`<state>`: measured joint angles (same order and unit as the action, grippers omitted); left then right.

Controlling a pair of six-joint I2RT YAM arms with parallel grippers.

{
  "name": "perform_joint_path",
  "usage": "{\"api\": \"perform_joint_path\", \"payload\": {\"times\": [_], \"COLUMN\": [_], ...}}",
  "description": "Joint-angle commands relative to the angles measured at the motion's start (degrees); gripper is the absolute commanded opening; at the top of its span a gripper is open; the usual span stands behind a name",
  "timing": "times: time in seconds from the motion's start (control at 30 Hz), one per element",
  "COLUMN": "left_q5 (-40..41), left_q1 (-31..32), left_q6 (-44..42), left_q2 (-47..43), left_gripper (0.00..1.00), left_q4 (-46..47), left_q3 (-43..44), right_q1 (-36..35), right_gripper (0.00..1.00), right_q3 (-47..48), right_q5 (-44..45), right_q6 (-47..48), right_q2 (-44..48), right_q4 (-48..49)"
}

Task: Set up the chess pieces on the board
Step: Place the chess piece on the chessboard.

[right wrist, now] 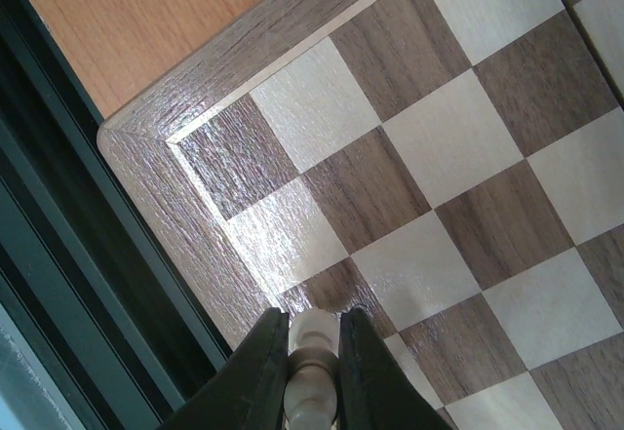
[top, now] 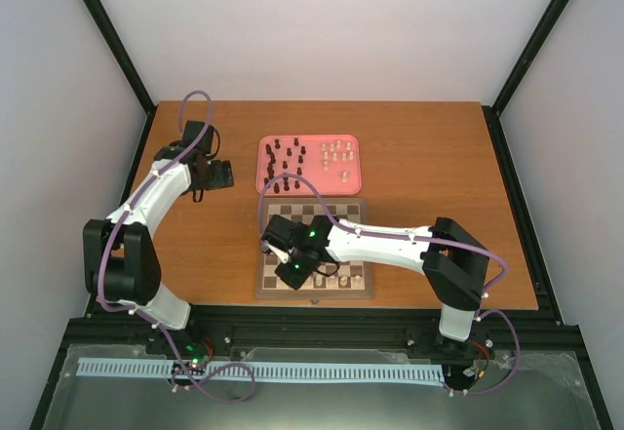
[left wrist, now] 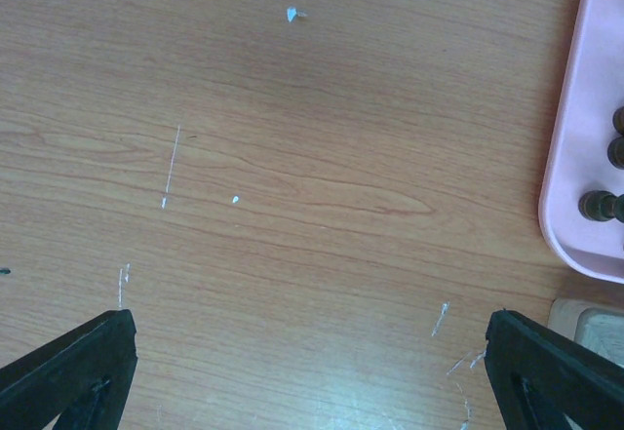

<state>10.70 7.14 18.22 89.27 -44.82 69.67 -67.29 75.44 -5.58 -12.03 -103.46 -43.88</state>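
The wooden chessboard [top: 343, 214] lies in the table's middle, near the front edge. A few cream pieces [top: 336, 279] stand on its near row. My right gripper [top: 292, 271] hovers over the board's near left corner [right wrist: 146, 152], shut on a cream-white chess piece [right wrist: 314, 337] held just above a dark square by the near border. Dark pieces [top: 284, 154] and cream pieces [top: 340, 153] stand in the pink tray [top: 310, 188] behind the board. My left gripper [top: 220, 175] is open and empty over bare table left of the tray, its fingertips [left wrist: 78, 357] wide apart.
The pink tray's edge [left wrist: 575, 137] with dark pieces [left wrist: 597, 205] shows at the right of the left wrist view, with a board corner [left wrist: 585, 318] below it. A black frame rail [right wrist: 58, 254] runs along the table's near edge beside the board.
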Motion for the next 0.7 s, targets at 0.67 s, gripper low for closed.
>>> {"api": "perform_joint_path", "payload": {"times": [0.67], "left_q5": [0.1], "left_q1": [0.2], "left_q6": [-0.4], "left_q2": [-0.9], "left_gripper": [1.0], "left_q4": [1.1], "left_q3": [-0.6], "right_q1": [-0.7], "right_gripper": [0.13], "right_q3": [-2.4], "right_q5": [0.1], "right_q6": [0.0], "right_q2": [-1.2], "right_q4": [3.5]}}
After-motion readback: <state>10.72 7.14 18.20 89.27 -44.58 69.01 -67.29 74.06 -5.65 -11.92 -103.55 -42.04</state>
